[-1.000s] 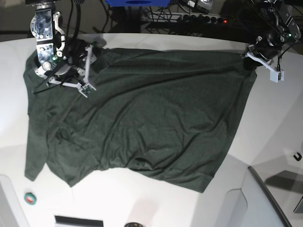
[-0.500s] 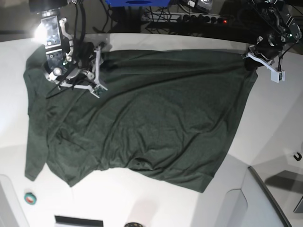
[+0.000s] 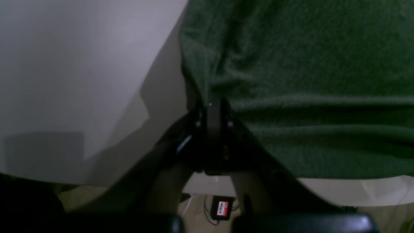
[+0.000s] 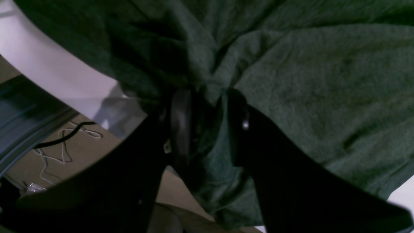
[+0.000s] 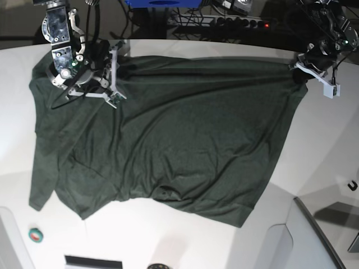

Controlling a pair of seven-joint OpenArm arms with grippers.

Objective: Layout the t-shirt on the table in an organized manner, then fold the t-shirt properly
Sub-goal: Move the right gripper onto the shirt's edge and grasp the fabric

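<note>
The shirt (image 5: 168,140) is dark green and lies spread out on the white counter (image 5: 314,151). It fills most of the middle of the base view. It has many soft wrinkles, and its low edge sags in a wavy line toward 6 o'clock. One sleeve hangs down at about 8 o'clock.

The left gripper (image 5: 301,66) sits at the shirt's corner near 2 o'clock. In the left wrist view, the left gripper (image 3: 212,106) is pressed together and pinches the edge of the shirt (image 3: 307,81) right at the rim of the counter (image 3: 81,71).

The right gripper (image 5: 115,84) is at the shirt's other top corner, near 10 o'clock. In the right wrist view, the right gripper (image 4: 207,106) has a bunch of the shirt (image 4: 307,81) between its two dark fingers (image 4: 237,123). The fingers are a little apart with cloth loose in the gap. The counter (image 4: 48,71) shows as a white strip beside it.

A small green roll (image 5: 36,236) lies on the counter near 7 o'clock, apart from the shirt. A small black hook (image 5: 352,185) sits at 3 o'clock.
</note>
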